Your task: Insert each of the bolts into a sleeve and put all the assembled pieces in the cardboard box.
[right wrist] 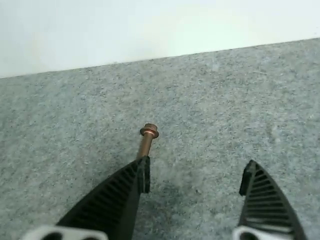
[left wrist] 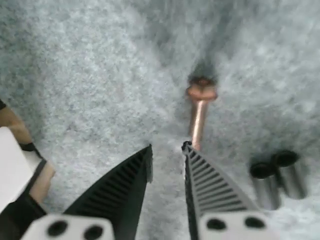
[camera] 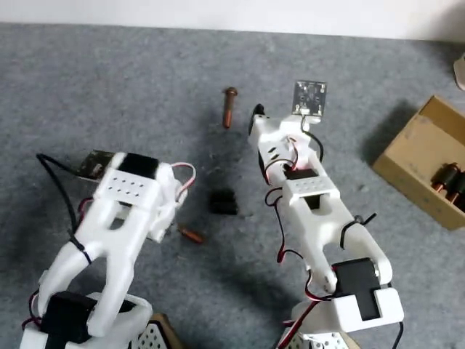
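Both empty, the left tool (left wrist: 167, 150) is gaping narrowly, the right tool (right wrist: 197, 167) widely; the rigid, probably slick copper-coloured metal bolt (left wrist: 199, 115) is inviting a mid-shank grip.

We see a grey cloth mat (camera: 109, 87), rough and matt like felt. The bolt (left wrist: 199, 112) is coppery metal with a smooth sheen; the two sleeves (left wrist: 275, 177) are dark, smooth metal. The cardboard box (camera: 414, 156) is matt brown. The left gripper (left wrist: 167, 146) is ribbed black plastic, its arm (camera: 131, 190) smooth white plastic.
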